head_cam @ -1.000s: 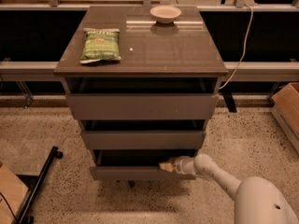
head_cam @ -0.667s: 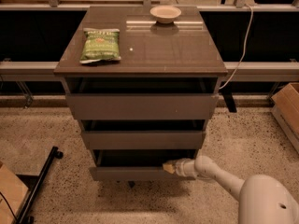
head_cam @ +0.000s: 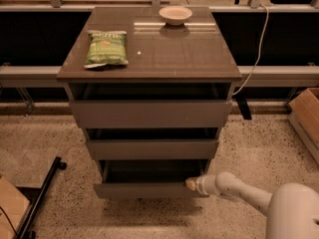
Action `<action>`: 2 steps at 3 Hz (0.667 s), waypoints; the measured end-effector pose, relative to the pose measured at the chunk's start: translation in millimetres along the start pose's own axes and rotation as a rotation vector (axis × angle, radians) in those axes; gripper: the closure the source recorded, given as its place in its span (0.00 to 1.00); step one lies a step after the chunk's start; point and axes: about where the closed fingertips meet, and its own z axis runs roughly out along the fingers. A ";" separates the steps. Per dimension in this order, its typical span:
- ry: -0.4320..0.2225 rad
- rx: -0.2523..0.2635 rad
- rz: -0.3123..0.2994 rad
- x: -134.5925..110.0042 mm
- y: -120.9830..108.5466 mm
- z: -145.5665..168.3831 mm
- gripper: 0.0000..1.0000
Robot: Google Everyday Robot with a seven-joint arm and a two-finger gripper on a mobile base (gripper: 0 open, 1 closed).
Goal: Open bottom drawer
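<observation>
The bottom drawer (head_cam: 144, 189) is the lowest, narrowest grey-brown flat front of the cabinet's three stacked drawers. It stands pulled out a little, and its dark inside shows above the front. My gripper (head_cam: 192, 184) is at the drawer's right end, at the top edge of the front, on the end of the white arm (head_cam: 239, 193) that comes in from the lower right.
The middle drawer (head_cam: 152, 149) and the top drawer (head_cam: 149, 113) are above. A green chip bag (head_cam: 105, 48) and a white bowl (head_cam: 175, 15) lie on the cabinet top. A cardboard box (head_cam: 306, 118) stands at right, a black stand leg (head_cam: 42, 193) lies at the lower left.
The bottom drawer front has come forward a little, showing more of its dark inside. My gripper has moved with it, right and slightly down in the view.
</observation>
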 end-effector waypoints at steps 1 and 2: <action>-0.003 0.161 0.115 11.6 -37.5 -63.3 1.00; -0.001 0.187 0.128 27.6 -30.7 -68.9 0.81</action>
